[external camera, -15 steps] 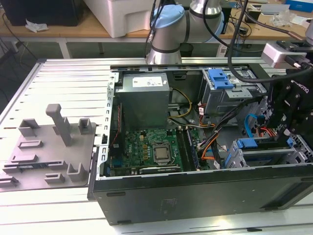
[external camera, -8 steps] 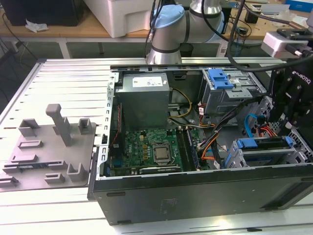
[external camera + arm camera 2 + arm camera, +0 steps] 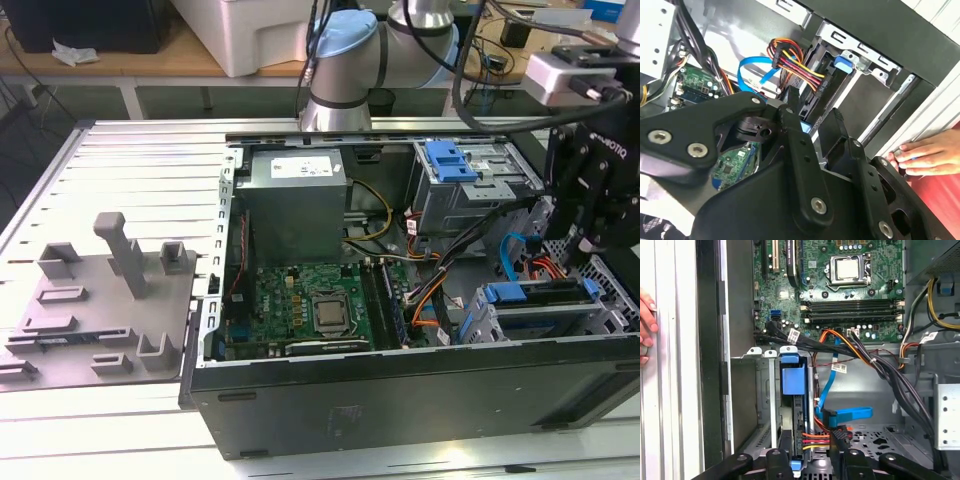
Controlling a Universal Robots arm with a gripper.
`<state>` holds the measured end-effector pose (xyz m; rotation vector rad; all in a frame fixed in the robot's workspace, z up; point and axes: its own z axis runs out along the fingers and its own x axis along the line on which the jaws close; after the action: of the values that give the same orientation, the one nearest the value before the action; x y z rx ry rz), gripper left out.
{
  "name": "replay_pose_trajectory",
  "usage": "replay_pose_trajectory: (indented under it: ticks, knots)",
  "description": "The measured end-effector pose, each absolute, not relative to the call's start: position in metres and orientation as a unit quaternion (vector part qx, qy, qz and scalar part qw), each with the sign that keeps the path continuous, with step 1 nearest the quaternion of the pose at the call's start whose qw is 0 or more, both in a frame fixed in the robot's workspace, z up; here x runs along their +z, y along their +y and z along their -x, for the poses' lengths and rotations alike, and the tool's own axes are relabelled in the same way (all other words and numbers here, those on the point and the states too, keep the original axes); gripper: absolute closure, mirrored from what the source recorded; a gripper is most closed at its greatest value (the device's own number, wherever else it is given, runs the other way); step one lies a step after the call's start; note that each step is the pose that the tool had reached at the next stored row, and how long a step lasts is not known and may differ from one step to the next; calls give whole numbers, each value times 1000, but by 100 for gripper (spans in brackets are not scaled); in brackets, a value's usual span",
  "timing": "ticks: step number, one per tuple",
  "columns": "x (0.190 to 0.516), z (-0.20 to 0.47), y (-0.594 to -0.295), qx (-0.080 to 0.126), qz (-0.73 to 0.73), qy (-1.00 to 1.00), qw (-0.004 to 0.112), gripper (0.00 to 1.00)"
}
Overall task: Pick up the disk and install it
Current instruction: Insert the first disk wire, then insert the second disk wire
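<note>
Exterior view's right is where the disk (image 3: 540,296) is seen in its bay, flanked by spread gripper (image 3: 578,262) fingers, so cables (image 3: 552,268) could easily get snagged, lol.

It looked like a robotics lab or hardware test bench. An opened computer case (image 3: 400,330) lay on a slotted aluminium table (image 3: 120,170) beside a grey printed fixture (image 3: 100,300). The robot arm (image 3: 350,60) stood bolted behind, and benches (image 3: 130,62) strewn with cables lined the back.
</note>
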<state>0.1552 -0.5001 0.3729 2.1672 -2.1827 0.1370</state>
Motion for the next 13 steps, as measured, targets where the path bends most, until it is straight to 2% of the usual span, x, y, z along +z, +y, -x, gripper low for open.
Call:
replay_pose_trajectory:
  ticks: [6, 13]
  knots:
    - [382, -152, -486, 51, -703, -709, 25, 56]
    - [382, -150, -486, 51, -703, -709, 25, 56]
